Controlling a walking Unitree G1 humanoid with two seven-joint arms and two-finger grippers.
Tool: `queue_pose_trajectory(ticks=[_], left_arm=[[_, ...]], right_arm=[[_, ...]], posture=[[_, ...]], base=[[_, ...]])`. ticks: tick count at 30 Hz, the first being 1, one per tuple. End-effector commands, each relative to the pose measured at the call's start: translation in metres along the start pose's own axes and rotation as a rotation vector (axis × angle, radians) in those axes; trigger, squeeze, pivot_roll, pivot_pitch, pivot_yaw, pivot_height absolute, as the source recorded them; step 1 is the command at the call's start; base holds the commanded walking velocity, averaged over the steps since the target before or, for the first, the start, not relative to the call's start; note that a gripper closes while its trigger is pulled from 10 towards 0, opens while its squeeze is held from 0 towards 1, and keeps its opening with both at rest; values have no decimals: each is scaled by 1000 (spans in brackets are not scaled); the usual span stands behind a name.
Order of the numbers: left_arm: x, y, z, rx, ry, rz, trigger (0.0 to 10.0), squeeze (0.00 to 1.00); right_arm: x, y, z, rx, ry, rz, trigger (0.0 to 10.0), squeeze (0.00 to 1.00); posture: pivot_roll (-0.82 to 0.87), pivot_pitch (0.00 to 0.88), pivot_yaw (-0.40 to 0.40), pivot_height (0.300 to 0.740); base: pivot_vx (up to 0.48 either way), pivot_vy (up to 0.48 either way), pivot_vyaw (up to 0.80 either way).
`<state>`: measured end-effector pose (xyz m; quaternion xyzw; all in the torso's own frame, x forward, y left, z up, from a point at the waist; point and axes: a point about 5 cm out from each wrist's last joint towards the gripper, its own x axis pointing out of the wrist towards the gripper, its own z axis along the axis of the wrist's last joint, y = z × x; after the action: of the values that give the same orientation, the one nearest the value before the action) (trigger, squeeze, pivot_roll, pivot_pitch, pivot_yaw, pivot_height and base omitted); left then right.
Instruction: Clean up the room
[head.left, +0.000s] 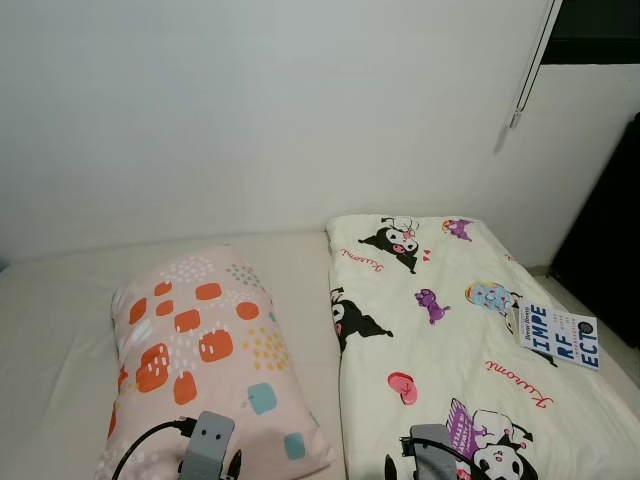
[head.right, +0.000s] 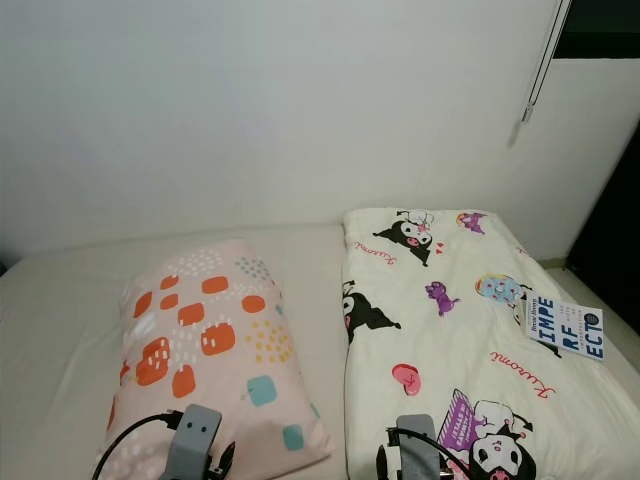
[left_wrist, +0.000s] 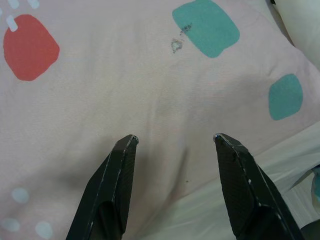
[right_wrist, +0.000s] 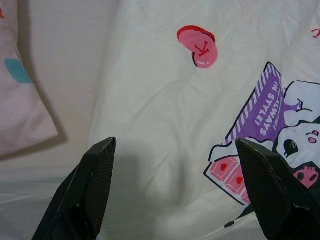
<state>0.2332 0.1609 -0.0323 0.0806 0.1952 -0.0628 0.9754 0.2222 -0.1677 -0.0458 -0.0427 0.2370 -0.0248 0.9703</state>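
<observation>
A pink pillow with orange and teal patches lies on the left half of the bed. Beside it on the right lies a folded white blanket printed with cartoon figures. My left gripper is open just above the pillow's near end, its black fingers apart with pink cloth between them. My right gripper is open wide over the blanket's near left edge, close to a pink heart print. Both wrists show at the bottom of the eye views, the left wrist and the right wrist.
A white book with blue letters lies on the blanket's right side. The bed's cream sheet runs to a white wall behind. A dark opening and a cord stand at the right.
</observation>
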Motion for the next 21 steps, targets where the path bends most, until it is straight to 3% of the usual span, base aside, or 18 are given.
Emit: queue_pose_trajectory(ticks=[1,21], left_arm=[[-1,-3,-3,15,12,-14,10000,0],[-2,-3,-4,21,20,-13,10000,0]], right_arm=[[-2,0,-4,-3,24,-1,10000,0],[-2,2,-4,-23,16,13,10000,0]], posture=[[25,82,-12,740],[25,81,-13,740]], base=[[0,0,0],[0,0,0]])
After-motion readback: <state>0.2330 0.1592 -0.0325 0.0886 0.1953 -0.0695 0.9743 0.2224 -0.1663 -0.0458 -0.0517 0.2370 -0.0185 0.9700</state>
